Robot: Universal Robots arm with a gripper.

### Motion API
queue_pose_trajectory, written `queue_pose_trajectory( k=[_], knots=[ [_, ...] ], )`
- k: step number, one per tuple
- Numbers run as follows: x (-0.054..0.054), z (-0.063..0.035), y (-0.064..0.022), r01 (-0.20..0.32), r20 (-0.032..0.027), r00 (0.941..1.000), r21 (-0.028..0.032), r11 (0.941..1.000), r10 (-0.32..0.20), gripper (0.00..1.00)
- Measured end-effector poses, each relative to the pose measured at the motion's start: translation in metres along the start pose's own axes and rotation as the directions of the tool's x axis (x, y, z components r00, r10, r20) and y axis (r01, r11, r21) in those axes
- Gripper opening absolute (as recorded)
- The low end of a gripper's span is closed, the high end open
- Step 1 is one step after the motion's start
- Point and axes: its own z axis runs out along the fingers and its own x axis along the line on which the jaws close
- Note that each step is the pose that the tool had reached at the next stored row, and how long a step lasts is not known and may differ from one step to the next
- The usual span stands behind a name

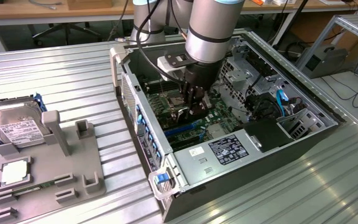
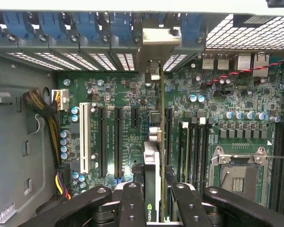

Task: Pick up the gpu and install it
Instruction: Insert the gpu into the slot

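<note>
The tool (image 1: pixel 195 111) is clamped on the gpu (image 2: pixel 152 156), holding it edge-on among the motherboard (image 2: pixel 128 99) slots inside the open computer case (image 1: pixel 247 191) at the exterior view's centre. RAM slots (image 2: pixel 194 146) and an empty CPU socket (image 2: pixel 239 172) lie just beside it. At lower left of that frame, a grey holder (image 1: pixel 79 158) on the bench (image 1: pixel 54 74) carries a hard drive (image 1: pixel 14 123) and a square chip (image 1: pixel 14 171).

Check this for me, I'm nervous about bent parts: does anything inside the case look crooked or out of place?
Nothing stands out. The tool grips the graphics card upright, edge-on, running parallel to the long slots on the green board, its silvery end toward the case's back wall. No damage shows.
</note>
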Motion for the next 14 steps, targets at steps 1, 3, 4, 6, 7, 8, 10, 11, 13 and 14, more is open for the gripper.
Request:
queue_pose_trajectory(
  k=[1,3,4,6,7,8,10,11,13,14],
  knots=[
    [0.0,0.0,0.0001,0.0,0.0,1.0,0.0,1.0,0.0,0.27],
    [0.0,0.0,0.0006,0.0,0.0,1.0,0.0,1.0,0.0,0.27],
    [0.0,0.0,0.0006,0.0,0.0,1.0,0.0,1.0,0.0,0.27],
    [0.0,0.0001,0.0009,0.0,-0.0001,1.0,0.0,1.0,0.0,0.27],
    [0.0,0.0003,0.0011,0.0,0.0,1.0,0.0,1.0,0.0,0.27],
    [0.0,0.0004,0.0012,0.0,-0.0001,1.0,0.0,1.0,0.0,0.27],
    [-0.0001,0.0004,0.0015,0.0,0.0,1.0,0.0,1.0,0.0,0.27],
    [-0.0001,0.0004,0.0016,0.0,-0.0001,1.0,0.0,1.0,0.0,0.27],
    [-0.0001,0.0007,0.0016,0.0,0.0001,1.0,0.0,1.0,0.0,0.27],
    [-0.0001,0.0011,0.0016,0.0,0.0003,1.0,0.0001,1.0,0.0,0.27]
  ],
)
